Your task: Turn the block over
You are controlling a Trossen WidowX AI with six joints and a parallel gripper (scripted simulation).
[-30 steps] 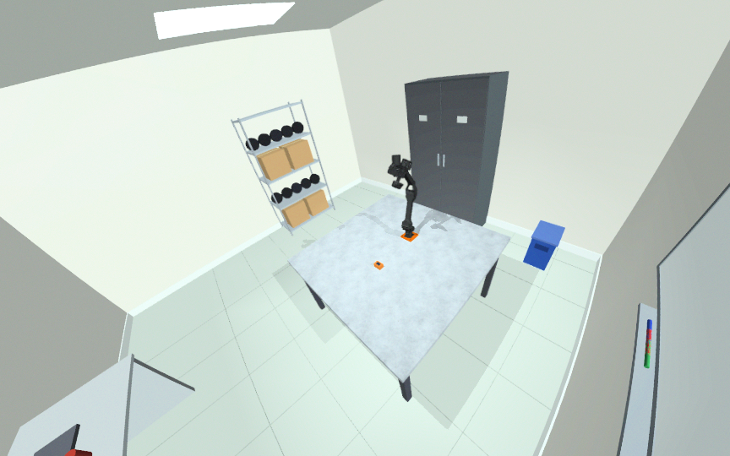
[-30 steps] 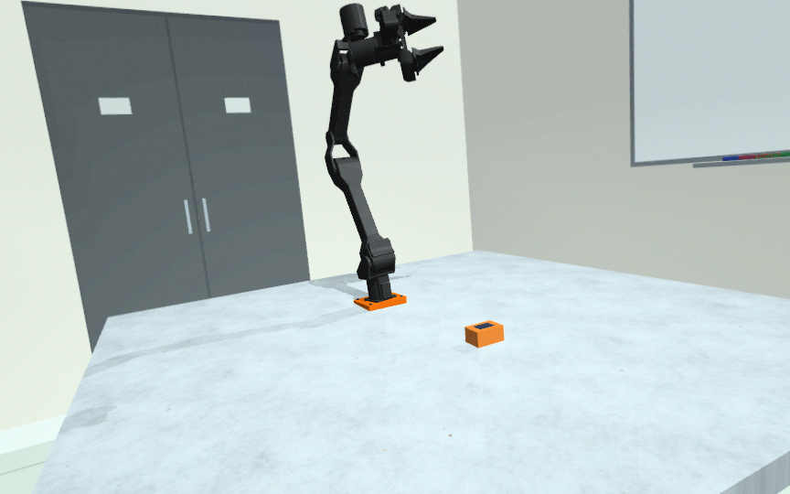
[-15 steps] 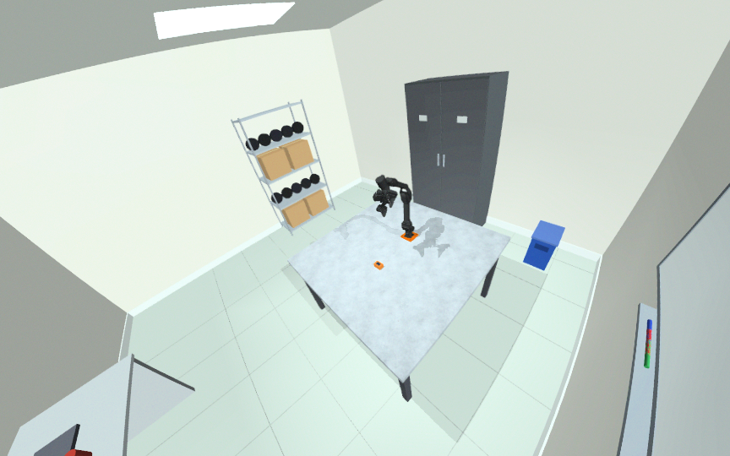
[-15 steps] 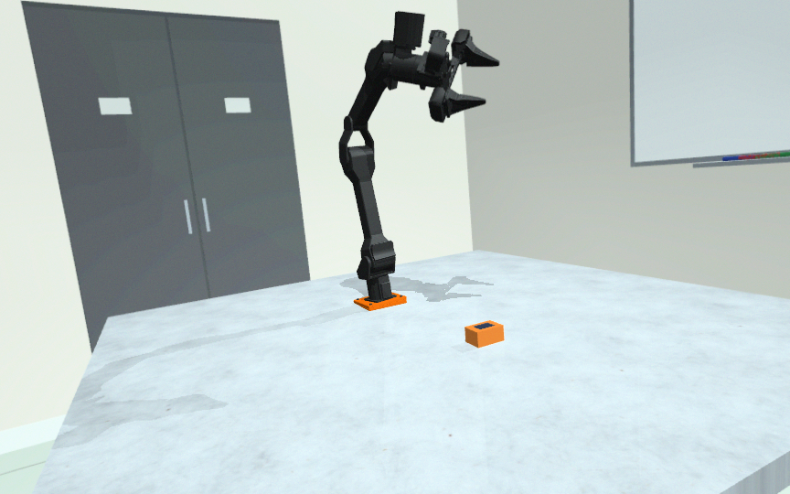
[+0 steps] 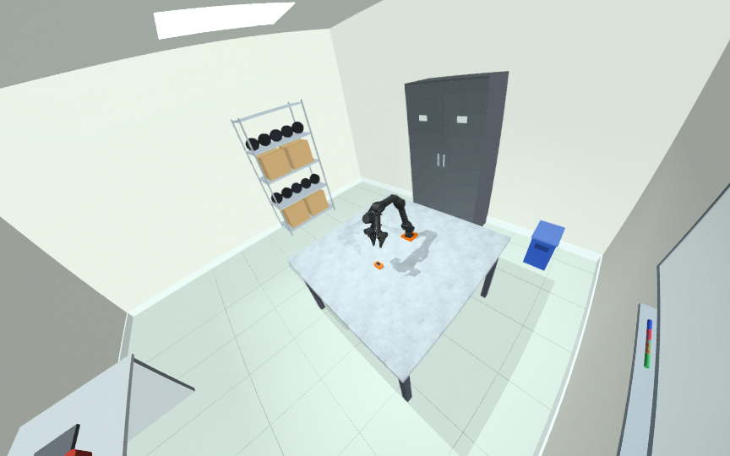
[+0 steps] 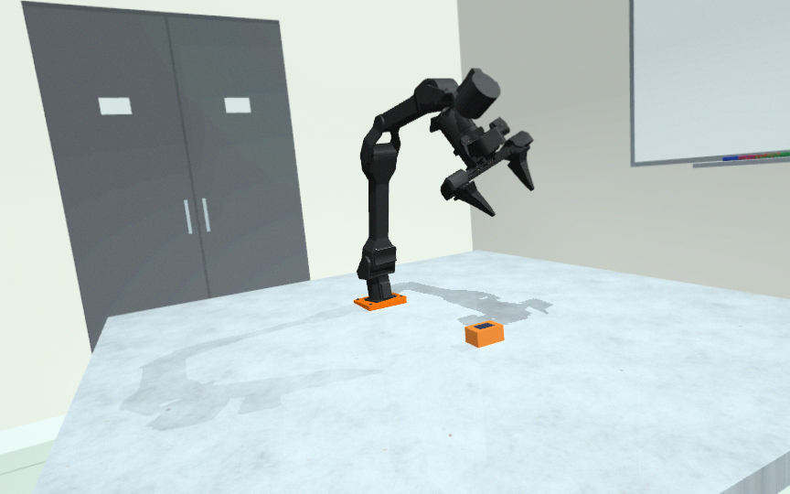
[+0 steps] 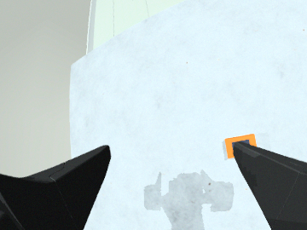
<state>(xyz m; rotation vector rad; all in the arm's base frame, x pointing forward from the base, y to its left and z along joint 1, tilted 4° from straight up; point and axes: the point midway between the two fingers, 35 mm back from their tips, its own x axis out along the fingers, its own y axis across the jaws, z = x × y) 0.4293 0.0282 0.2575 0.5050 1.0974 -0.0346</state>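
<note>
An orange block point(image 5: 378, 264) point(image 6: 484, 337) point(image 7: 240, 139) rests flat on the pale grey table point(image 5: 409, 328) point(image 6: 325, 442) point(image 7: 170, 85), its dark rectangular mark on the top face. My gripper point(image 5: 378, 246) point(image 6: 513, 202) point(image 7: 172, 150) is open and empty, well above the table, its fingers pointing down at a slant. In the wrist view the block shows at the right, partly hidden behind the right fingertip, not between the fingers.
The arm's orange base plate point(image 5: 409, 236) point(image 6: 381, 303) is fixed on the table behind the block. A dark cabinet point(image 5: 449, 150) point(image 6: 128, 156), a shelf rack and a blue bin point(image 5: 543, 250) stand off the table. The arm's shadows fall on the table top.
</note>
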